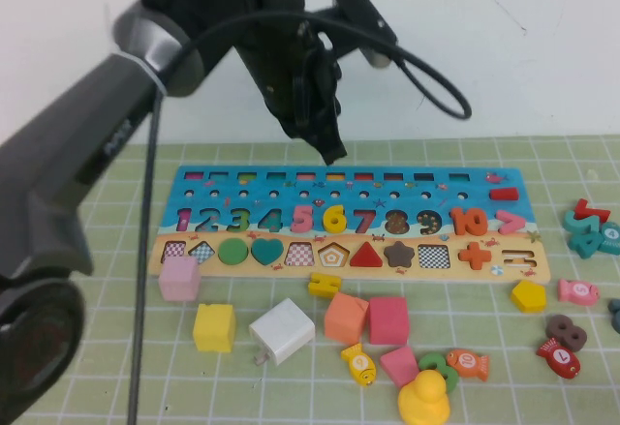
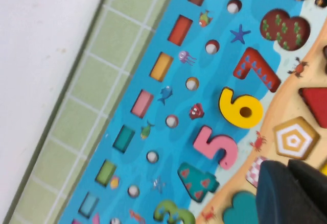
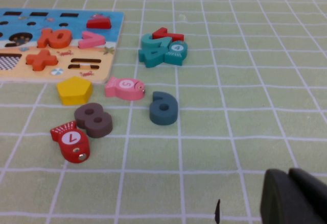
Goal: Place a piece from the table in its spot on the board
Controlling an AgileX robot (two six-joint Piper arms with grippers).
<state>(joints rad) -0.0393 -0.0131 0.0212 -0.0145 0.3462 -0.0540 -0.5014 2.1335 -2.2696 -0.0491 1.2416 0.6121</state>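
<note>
Table (image 1: 581, 386): green grid mat, loose blocks, fish, numerals scattered near front edge and right side.
Board (image 1: 223, 185): long, blue top with numerals, tan strip with shapes, lying across mat.
Left gripper (image 1: 327, 139): raised above board's far edge, over the 5–6 area, jaws closed, holding nothing.
Right gripper (image 3: 294, 196): low over mat, right of board, near grey 8 (image 3: 94, 119) and red fish (image 3: 70, 141); jaws closed.
Piece (image 1: 334, 219): yellow 6, seated in its slot between pink 5 (image 1: 302, 218) and red 7 (image 1: 362, 220).

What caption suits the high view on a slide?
Flat yellow wooden numeral 6 seated on blue puzzle board; left tool shut above.
</note>
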